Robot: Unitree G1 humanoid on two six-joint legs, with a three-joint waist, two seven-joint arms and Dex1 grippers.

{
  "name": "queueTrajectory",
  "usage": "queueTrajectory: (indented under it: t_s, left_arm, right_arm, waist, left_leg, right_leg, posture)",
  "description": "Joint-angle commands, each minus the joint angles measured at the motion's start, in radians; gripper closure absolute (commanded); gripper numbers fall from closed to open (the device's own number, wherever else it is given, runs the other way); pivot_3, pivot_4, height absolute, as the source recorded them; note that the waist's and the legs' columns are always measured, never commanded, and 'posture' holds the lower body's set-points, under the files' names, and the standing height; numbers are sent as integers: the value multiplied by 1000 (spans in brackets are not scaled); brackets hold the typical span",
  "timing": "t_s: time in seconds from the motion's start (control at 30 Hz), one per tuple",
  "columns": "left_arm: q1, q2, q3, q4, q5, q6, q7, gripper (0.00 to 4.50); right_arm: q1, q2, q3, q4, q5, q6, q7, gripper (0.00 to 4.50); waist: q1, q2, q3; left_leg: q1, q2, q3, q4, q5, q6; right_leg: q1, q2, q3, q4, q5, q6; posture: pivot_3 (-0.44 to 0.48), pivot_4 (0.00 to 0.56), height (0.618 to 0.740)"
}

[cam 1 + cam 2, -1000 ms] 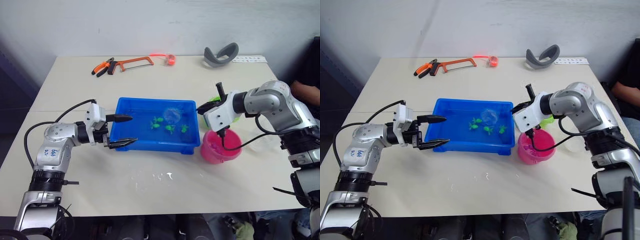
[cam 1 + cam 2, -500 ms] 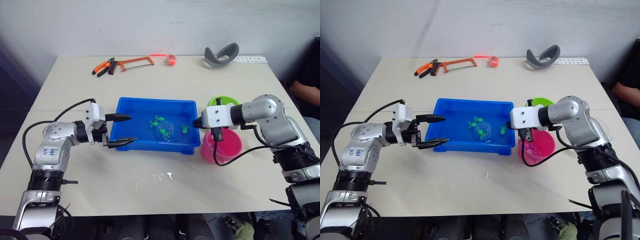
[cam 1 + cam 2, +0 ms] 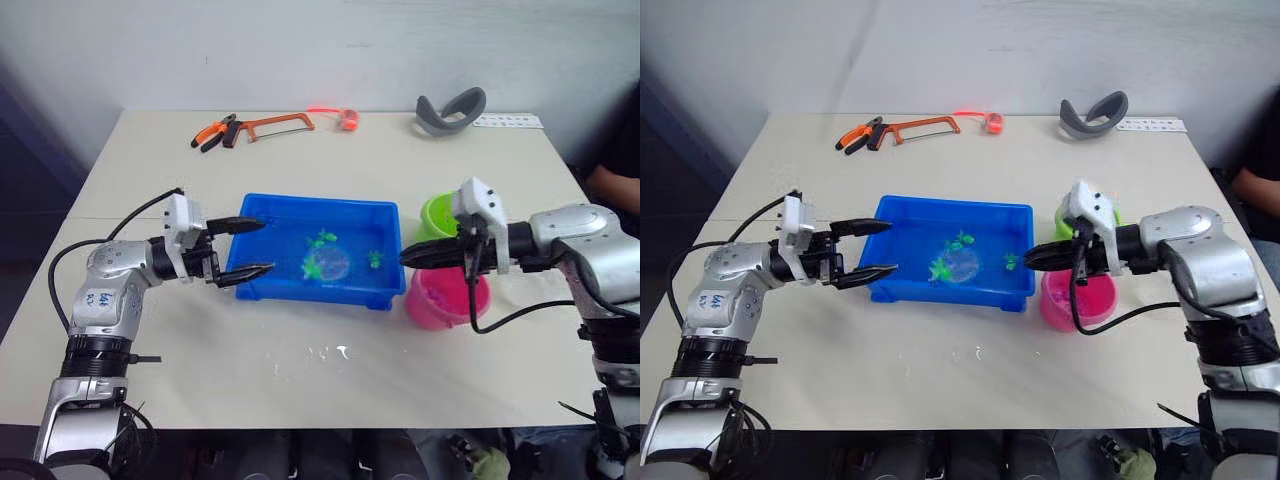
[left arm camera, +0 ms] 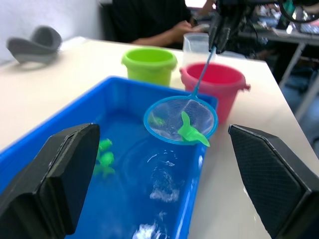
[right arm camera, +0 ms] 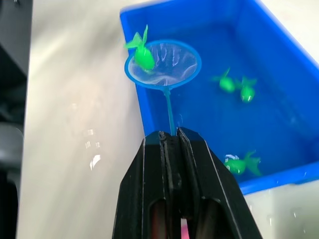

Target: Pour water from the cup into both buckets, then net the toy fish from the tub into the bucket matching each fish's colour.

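Only blurred blue marks on left arm (image 3: 101, 297), unreadable.

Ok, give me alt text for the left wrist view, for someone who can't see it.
A blue-rimmed net, held by its handle in the right gripper, hangs over the blue tub with a green toy fish on its rim. Behind the tub stand a lime green bucket and a pink bucket; more green fish lie in the water.
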Motion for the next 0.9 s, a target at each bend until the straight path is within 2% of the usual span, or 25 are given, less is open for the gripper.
queueTrajectory:
  t_s: [0.03, 0.43, 0.67, 0.8, 0.9]
  left_arm:
    - [-22, -12, 30, -54, -52, 30, 13, 14]
    - [-70, -61, -2, -39, -30, 17, 24, 14]
    - [-97, -105, -20, -36, -29, 16, 32, 14]
    - [-106, -174, -26, -78, -46, 35, 85, 14]
    - [-102, -215, -66, -115, -11, 46, 130, 14]
  right_arm:
    - [40, -46, -121, -83, 73, 35, -41, 4500]
    - [252, -103, -421, -273, 281, 224, -223, 4500]
    - [373, -122, -601, -338, 348, 262, -322, 4500]
    - [453, -146, -691, -349, 315, 227, -357, 4500]
    - [531, -168, -732, -326, 213, 127, -381, 4500]
  waist:
    - [2, 0, 0]
    - [14, 0, 0]
    - [24, -1, 0]
    - [26, -1, 0]
    - [26, -1, 0]
  left_leg:
    - [0, 0, 0, 0, 0, 0]
    - [0, 0, 0, 0, 0, 0]
    - [0, 0, 0, 0, 0, 0]
    - [0, 0, 0, 0, 0, 0]
    - [0, -1, 0, 0, 0, 1]
  right_leg:
    - [0, 0, 0, 0, 0, 0]
    - [0, 1, 0, 0, 0, 0]
    - [1, 1, 0, -1, 0, 0]
    - [2, 1, 0, -2, 0, 0]
    - [2, 1, 0, -2, 0, 1]
  posture:
    - [0, 150, 740]
    - [0, 150, 740]
    - [0, 150, 740]
    - [0, 150, 740]
    - [0, 150, 740]
